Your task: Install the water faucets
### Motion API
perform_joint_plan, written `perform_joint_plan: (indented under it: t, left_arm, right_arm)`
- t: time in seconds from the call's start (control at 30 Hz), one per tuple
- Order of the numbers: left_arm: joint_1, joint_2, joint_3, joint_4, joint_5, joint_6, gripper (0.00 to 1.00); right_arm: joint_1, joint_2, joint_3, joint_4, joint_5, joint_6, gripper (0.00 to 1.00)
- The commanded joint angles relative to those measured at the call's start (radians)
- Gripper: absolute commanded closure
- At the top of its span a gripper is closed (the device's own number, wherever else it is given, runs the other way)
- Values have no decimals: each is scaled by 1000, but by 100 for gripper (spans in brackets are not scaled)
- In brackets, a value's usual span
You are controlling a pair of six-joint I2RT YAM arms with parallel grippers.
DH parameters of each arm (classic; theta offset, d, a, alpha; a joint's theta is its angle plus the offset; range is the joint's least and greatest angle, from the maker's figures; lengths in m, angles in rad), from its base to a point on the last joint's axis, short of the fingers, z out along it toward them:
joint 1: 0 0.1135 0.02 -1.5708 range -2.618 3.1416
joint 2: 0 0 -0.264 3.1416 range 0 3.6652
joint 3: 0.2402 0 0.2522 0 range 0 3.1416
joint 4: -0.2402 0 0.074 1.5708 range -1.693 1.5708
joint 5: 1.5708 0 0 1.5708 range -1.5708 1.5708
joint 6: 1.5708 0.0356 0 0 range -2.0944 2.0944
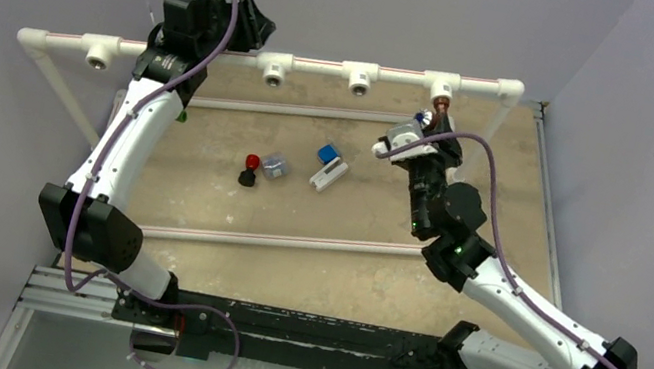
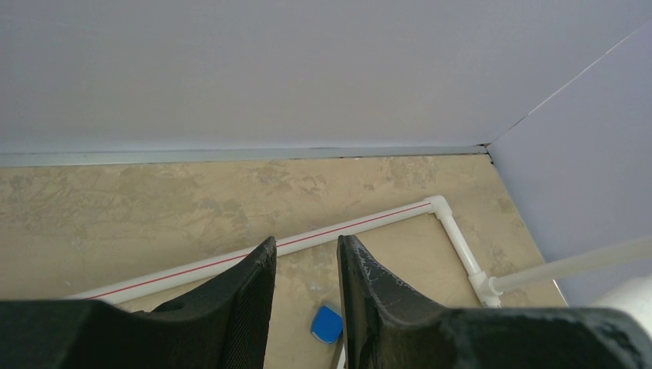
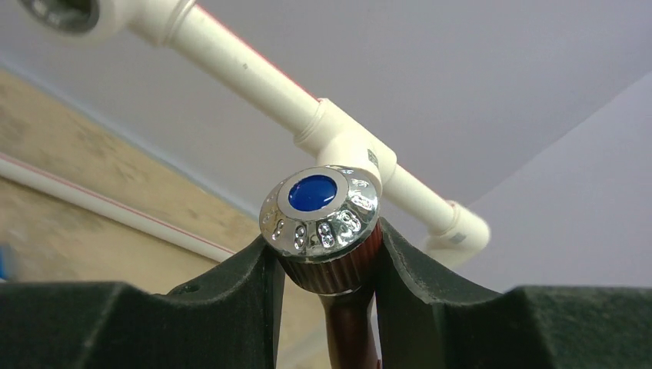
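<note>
At the far right corner of the table (image 1: 286,279), the right gripper (image 3: 324,237) was closed tight on the brown faucet (image 3: 319,206), its fingers clamping the ribbed neck just under the chrome cap with the blue dot. The faucet sat at the last tee (image 3: 346,150) on the far rail (image 1: 318,65), its stub already in the opening. I took this for the tightening step, with the faucet already in its socket and gripped afresh to turn it. The next move would call for turning the faucet home. The stub was hidden from me, so I couldn't judge how far in it was.

The left gripper (image 2: 306,247) was up high over the far left edge, its fingers a narrow gap apart with nothing between them.

I counted four tees along the far rail and one brown faucet in hand. There was only a green speck (image 1: 181,116) by the left arm, too small to call a second faucet. Mid-table lay three loose bits: one red-and-black knob (image 1: 249,169), one grey piece (image 1: 274,166) and one blue-white block (image 1: 329,167).
</note>
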Motion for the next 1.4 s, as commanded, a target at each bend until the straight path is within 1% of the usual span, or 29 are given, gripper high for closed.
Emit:
perform_joint_plan:
  t: [0.0,0.03,0.3,0.43,0.57,0.73,0.83,0.93,1.1,1.17,1.2,1.37]
  left_arm:
    - [2,-20,-20,-47,25,22,66]
    - [2,-22,-22,-46,36,21,66]
    - [2,-37,-35,-39,73,5,66]
    - [2,-44,-43,-33,81,-2,66]
    - [2,-45,-44,-31,93,-6,66]
    - [2,-44,-46,-28,96,-8,66]
    - [2,-42,-45,-27,100,-11,66]
    - [2,-44,-46,-26,102,-12,66]
    - [2,-50,-50,-25,102,-12,66]
    - [2,-52,-52,-24,103,-12,66]
    - [2,-53,-52,-25,101,-11,66]
    - [2,-53,-54,-23,101,-9,66]
  right_arm:
    - [5,26,-32,-4,-18,510,100]
    - [5,28,-38,8,-25,580,100]
    - [2,32,-16,59,-75,944,100]
    - [-12,24,3,30,-72,1173,100]
    - [-31,1,11,-15,-69,1353,100]
    - [-69,-66,-26,-26,-77,1597,100]
    - [-95,-93,-53,-29,-102,1726,100]
    - [-136,-120,-87,-32,-153,1891,100]
    - [-191,-165,-170,13,-215,2095,100]
    - [-198,-173,-193,28,-227,2155,100]
    - [-200,-177,-204,30,-231,2209,100]
    - [-236,-159,-233,40,-302,2369,100]
